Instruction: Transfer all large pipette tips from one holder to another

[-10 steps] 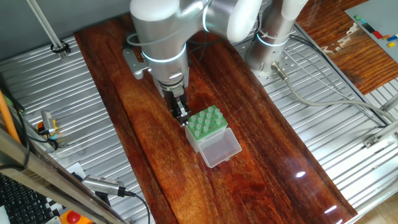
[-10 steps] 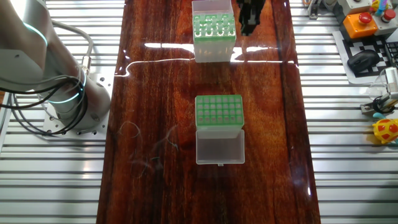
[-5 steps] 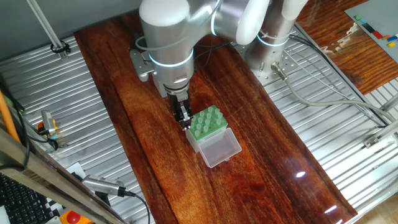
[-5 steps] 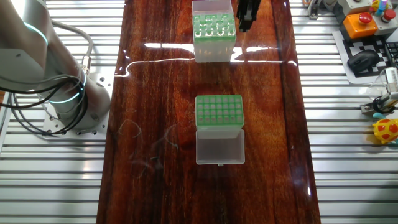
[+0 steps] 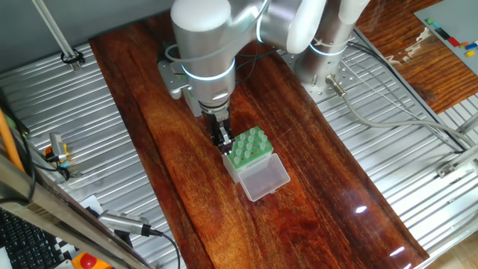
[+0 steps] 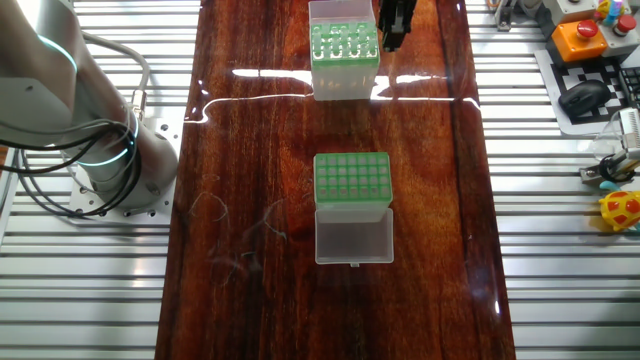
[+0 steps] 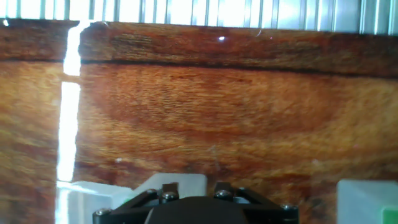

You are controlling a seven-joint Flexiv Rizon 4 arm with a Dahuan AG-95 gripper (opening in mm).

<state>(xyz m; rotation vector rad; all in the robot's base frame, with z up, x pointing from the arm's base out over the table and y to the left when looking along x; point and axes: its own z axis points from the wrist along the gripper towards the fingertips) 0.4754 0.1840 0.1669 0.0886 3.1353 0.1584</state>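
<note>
The whitish holder has a green rack top and its clear lid lies open; several large pipette tips stand in it. In the other fixed view this holder is at the far end, with the tips showing through its wall. The grey-sided holder stands mid-table with its whitish lid open; the arm hides it in the first fixed view. My gripper hangs well above the table, higher than the whitish holder's top and just to its side, also seen in the other fixed view. The hand view shows the hand's dark base, the table, the metal panels and the holders' edges. I cannot make out the finger gap.
The wooden table is ringed by ribbed metal panels. The arm's base stands at its side, with cables nearby. A controller with a red button and small clutter lie off the table.
The arm has shifted a little, bringing the gripper slightly closer to the side of the whitish holder. Both holders and the tips have stayed in place.
</note>
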